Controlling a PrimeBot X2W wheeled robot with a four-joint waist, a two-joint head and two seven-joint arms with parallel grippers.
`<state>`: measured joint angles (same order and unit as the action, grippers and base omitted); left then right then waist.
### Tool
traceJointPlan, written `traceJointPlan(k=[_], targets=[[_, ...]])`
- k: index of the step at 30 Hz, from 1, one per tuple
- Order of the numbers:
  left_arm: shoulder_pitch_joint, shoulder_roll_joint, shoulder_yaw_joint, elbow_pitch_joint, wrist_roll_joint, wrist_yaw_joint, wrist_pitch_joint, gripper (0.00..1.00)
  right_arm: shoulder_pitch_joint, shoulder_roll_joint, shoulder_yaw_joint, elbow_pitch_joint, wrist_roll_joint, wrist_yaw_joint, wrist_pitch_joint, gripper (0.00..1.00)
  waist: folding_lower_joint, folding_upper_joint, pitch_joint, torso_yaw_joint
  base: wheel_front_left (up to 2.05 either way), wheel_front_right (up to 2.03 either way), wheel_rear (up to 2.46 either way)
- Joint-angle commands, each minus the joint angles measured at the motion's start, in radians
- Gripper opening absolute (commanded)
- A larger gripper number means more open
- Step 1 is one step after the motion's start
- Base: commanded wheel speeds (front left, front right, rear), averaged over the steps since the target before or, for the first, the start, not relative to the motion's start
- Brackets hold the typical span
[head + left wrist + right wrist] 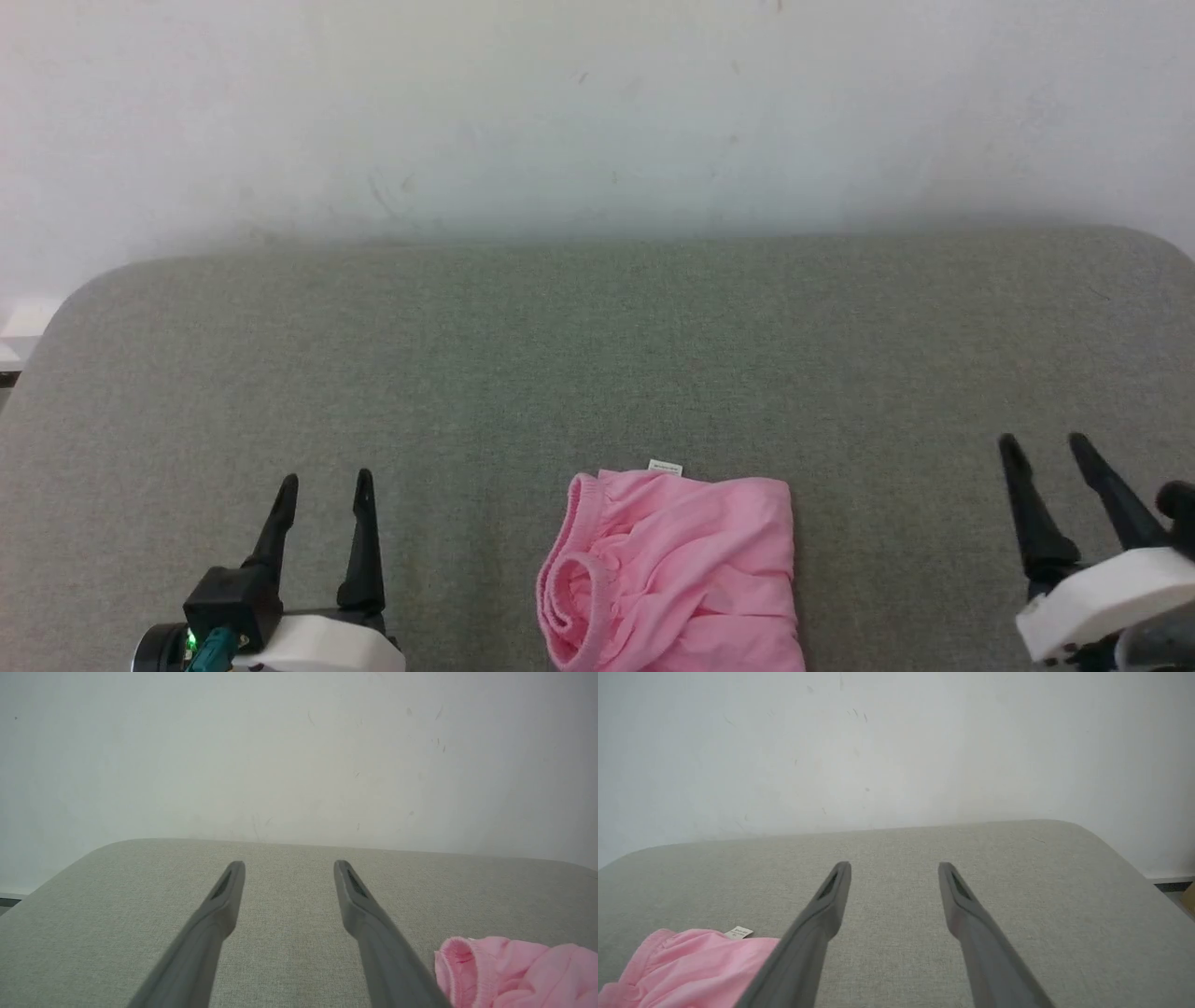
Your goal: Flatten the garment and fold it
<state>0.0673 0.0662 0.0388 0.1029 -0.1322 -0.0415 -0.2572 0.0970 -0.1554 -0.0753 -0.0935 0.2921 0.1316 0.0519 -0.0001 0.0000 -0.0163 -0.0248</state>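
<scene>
A grey pad (pixel 597 336) lay under both grippers. The shorts (pixel 681 579) sat bunched between them, right of the left gripper (pixel 327 478) and left of the right gripper (pixel 1041 439), touching neither. Both stood wide, empty. A label (pixel 665 467) showed at the shorts' far edge.

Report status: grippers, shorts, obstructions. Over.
Left gripper, right gripper: jaws open, empty. Shorts bunched on pad between them, not yet flattened. Nothing seen in the way.
</scene>
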Motion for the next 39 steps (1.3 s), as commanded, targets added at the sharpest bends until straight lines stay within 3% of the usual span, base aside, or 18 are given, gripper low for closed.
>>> traceJointPlan(k=[1, 5, 8, 12, 16, 23, 24, 26, 27, 31, 39], targets=[[0.013, -0.002, 0.004, 0.003, -0.003, 0.001, -0.005, 1.0, 0.009, -0.001, -0.024, 0.012, 0.01, -0.001, 0.011, 1.0, 0.0001, 0.0, 0.003, -0.001, 0.0, 0.0, 0.0], [0.007, 0.0, 0.003, 0.012, 0.002, -0.009, -0.005, 1.0, 0.002, -0.023, -0.088, 0.117, 0.104, -0.001, 0.175, 1.0, 0.0001, 0.0, 0.01, -0.001, 0.0, 0.0, 0.0], [-0.001, 0.0, 0.003, 0.013, 0.005, -0.016, -0.005, 1.0, -0.011, -0.034, -0.073, 0.214, 0.271, -0.001, 0.401, 1.0, 0.0001, 0.0, 0.021, 0.003, 0.0, 0.0, 0.0], [-0.018, -0.001, -0.002, 0.016, 0.011, -0.022, -0.005, 1.0, -0.05, 0.014, -0.055, 0.287, 0.542, -0.001, 0.686, 1.0, 0.0001, 0.0, 0.035, 0.017, 0.0, 0.0, 0.0], [-0.029, -0.003, -0.004, 0.017, 0.012, -0.024, -0.005, 1.0, -0.095, 0.049, -0.01, 0.315, 0.653, -0.001, 0.769, 1.0, 0.0001, 0.0, 0.046, 0.033, 0.0, 0.0, 0.0], [-0.049, -0.008, -0.02, 0.019, 0.012, -0.026, -0.005, 1.0, -0.183, 0.079, 0.107, 0.431, 0.704, -0.001, 0.775, 1.0, 0.0001, 0.0, 0.069, 0.06, 0.0, 0.0, 0.0], [-0.052, -0.008, -0.021, 0.02, 0.013, -0.026, -0.005, 1.0, -0.193, 0.075, 0.124, 0.453, 0.69, -0.001, 0.771, 0.76, 0.0001, 0.0, 0.071, 0.064, 0.0, 0.0, 0.0], [-0.057, -0.009, -0.024, 0.021, 0.013, -0.026, -0.005, 1.0, -0.213, 0.064, 0.154, 0.485, 0.661, -0.001, 0.752, 0.08, 0.0001, 0.0, 0.075, 0.068, 0.0, 0.0, 0.0], [-0.058, -0.009, -0.024, 0.022, 0.013, -0.025, -0.005, 1.0, -0.222, 0.065, 0.165, 0.492, 0.662, -0.001, 0.742, 0.0, 0.0001, 0.0, 0.075, 0.069, 0.0, 0.0, 0.0], [-0.055, -0.011, -0.022, 0.019, 0.014, -0.021, -0.005, 1.0, -0.25, 0.01, 0.242, 0.454, 0.602, -0.001, 0.662, 0.0, 0.0001, 0.0, 0.073, 0.063, 0.0, 0.0, 0.0], [-0.039, -0.013, -0.019, -0.005, 0.015, -0.015, -0.005, 1.0, -0.296, -0.223, 0.47, 0.315, 0.288, -0.001, 0.51, 0.0, 0.0001, 0.0, 0.063, -0.03, 0.0, 0.0, 0.0]])
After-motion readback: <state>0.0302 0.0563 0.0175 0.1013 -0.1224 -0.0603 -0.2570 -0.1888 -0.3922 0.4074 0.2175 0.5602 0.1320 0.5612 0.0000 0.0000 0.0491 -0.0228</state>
